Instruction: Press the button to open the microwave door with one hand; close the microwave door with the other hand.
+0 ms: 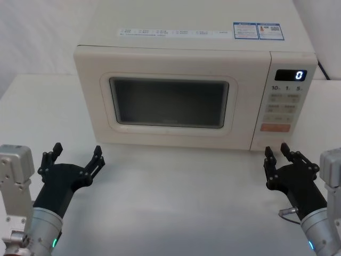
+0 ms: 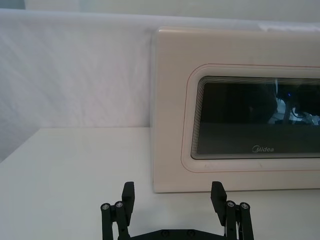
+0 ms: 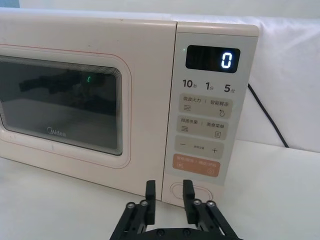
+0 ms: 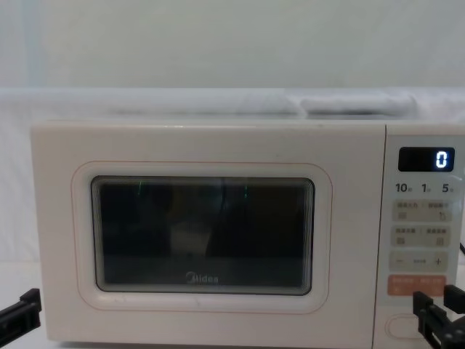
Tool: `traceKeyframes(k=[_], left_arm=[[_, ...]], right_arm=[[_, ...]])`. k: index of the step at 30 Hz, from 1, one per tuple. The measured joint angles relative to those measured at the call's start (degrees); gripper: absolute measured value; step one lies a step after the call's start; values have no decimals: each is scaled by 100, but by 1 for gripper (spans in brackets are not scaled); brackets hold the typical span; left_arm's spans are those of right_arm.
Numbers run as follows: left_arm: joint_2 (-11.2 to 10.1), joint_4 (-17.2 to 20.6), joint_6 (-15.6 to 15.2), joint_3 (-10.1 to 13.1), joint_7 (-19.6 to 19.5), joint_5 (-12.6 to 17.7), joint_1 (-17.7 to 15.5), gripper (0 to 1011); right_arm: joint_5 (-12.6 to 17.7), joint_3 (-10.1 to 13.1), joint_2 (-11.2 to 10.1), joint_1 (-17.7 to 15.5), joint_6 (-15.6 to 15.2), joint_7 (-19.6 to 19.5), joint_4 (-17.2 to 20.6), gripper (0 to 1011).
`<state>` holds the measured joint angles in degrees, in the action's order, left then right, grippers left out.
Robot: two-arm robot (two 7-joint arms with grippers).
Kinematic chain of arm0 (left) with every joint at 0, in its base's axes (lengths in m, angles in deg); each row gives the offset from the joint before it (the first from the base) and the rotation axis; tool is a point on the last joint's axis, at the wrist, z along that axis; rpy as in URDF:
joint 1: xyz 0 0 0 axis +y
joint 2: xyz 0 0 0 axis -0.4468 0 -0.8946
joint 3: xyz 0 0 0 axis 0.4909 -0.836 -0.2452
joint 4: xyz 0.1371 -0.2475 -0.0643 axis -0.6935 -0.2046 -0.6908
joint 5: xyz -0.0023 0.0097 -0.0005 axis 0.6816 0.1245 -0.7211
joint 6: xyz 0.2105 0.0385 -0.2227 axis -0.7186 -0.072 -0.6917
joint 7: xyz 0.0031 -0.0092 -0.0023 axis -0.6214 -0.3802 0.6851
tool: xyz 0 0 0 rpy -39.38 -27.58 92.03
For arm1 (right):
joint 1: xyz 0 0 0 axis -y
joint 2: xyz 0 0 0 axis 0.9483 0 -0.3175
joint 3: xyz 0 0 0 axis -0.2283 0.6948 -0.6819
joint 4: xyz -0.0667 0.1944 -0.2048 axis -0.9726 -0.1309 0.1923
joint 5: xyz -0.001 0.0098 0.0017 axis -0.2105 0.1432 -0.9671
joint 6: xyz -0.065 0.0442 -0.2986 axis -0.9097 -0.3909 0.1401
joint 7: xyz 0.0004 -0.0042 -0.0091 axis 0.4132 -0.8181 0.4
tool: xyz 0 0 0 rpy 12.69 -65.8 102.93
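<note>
The door (image 1: 170,101) is shut. Right gripper (image 3: 167,192), fingers narrowly apart, sits just short of the button (image 3: 191,190) — it could slip up onto the orange key (image 3: 197,167). Left gripper (image 2: 173,196), spread wide, waits before the door's left edge.

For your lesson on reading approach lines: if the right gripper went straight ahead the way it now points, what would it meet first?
Most likely the button at the foot of the control panel: the right gripper, only narrowly open, points straight at it. Depth is unclear.
</note>
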<state>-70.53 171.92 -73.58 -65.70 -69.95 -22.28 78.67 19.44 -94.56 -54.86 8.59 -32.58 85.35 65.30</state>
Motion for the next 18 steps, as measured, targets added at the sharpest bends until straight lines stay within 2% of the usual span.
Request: traceKeyframes(k=[12,18], left_arm=[[0,0,0,0,0,0,0,1001],[0,0,0,0,0,0,0,1001]], right_arm=[[0,0,0,0,0,0,0,7],[0,0,0,0,0,0,0,0]])
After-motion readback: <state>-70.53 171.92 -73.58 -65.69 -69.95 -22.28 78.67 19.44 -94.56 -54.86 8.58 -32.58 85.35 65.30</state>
